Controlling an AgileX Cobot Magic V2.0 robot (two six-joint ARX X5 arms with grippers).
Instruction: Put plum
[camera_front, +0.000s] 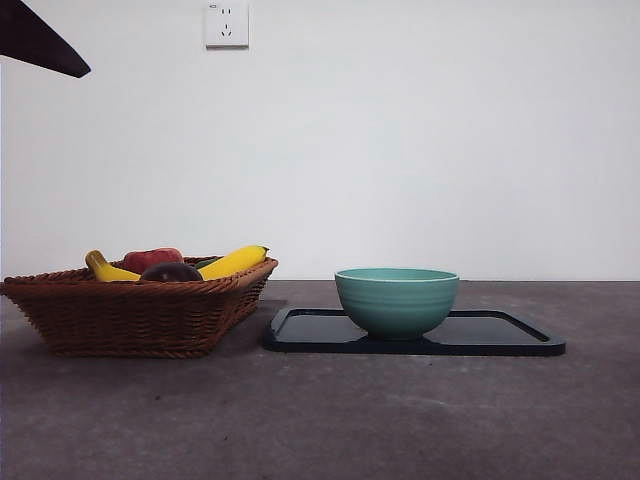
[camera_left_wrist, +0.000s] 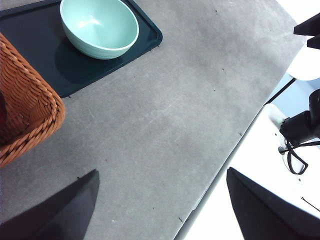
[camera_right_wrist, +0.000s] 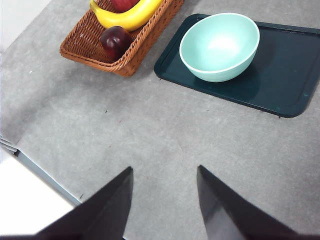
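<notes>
The dark maroon plum (camera_right_wrist: 115, 41) lies in the near corner of the wicker basket (camera_right_wrist: 84, 39), beside a yellow banana (camera_right_wrist: 131, 16); in the front view the plum (camera_front: 172, 272) peeks over the basket (camera_front: 130, 315) rim. The teal bowl (camera_front: 396, 299) stands empty on the dark tray (camera_front: 505, 335), right of the basket. My right gripper (camera_right_wrist: 165, 200) hovers open above bare table, well short of basket and bowl (camera_right_wrist: 220, 46). Over the table's edge hangs my left gripper (camera_left_wrist: 162, 197), open and empty, with the bowl (camera_left_wrist: 99, 27) and a basket (camera_left_wrist: 25, 112) corner beyond.
A brighter red fruit (camera_front: 152, 259) and bananas (camera_front: 232, 262) share the basket. The tray (camera_right_wrist: 285, 75) extends past the bowl on its right. An arm's black tip (camera_front: 40, 42) shows at the front view's top left corner. Off the table edge stands the other arm's base (camera_left_wrist: 302, 127).
</notes>
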